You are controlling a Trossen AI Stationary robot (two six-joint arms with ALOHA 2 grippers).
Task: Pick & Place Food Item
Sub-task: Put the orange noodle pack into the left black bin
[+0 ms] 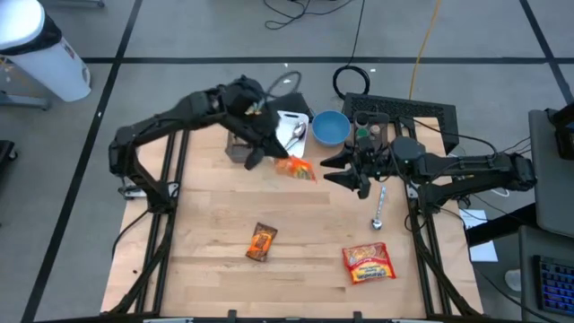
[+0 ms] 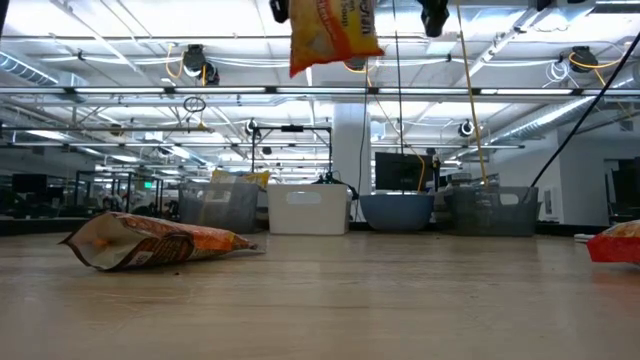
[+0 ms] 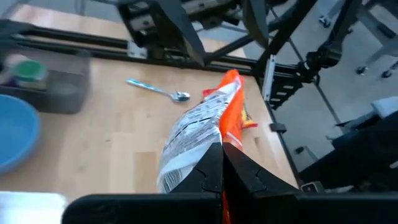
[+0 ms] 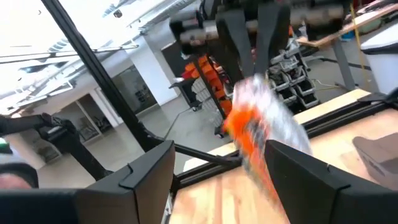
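High view shows the orange bag (image 1: 296, 169) held clear of the table by the left gripper (image 1: 260, 154), near the back of the table and just in front of the white tray (image 1: 289, 119). Left wrist view shows that gripper's jaws clamped together on the bag's edge, the rest of the bag hanging free; low view shows it well above the wood. So the pick looks done and the place is left; the target is not evident, though the tray and blue bowl (image 1: 330, 127) sit close behind.

The right gripper (image 1: 352, 170) faces the bag from just beside it, jaws apart, perhaps set for a handover. That side is tight. A spoon (image 1: 379, 208) lies near the right gripper. 2 more packets, a brown one (image 1: 262, 241) and a red one (image 1: 369, 264), lie well apart toward the front edge. Between them and the bag the wood (image 1: 215, 206) is bare, leaving open room to lower or swing forward.
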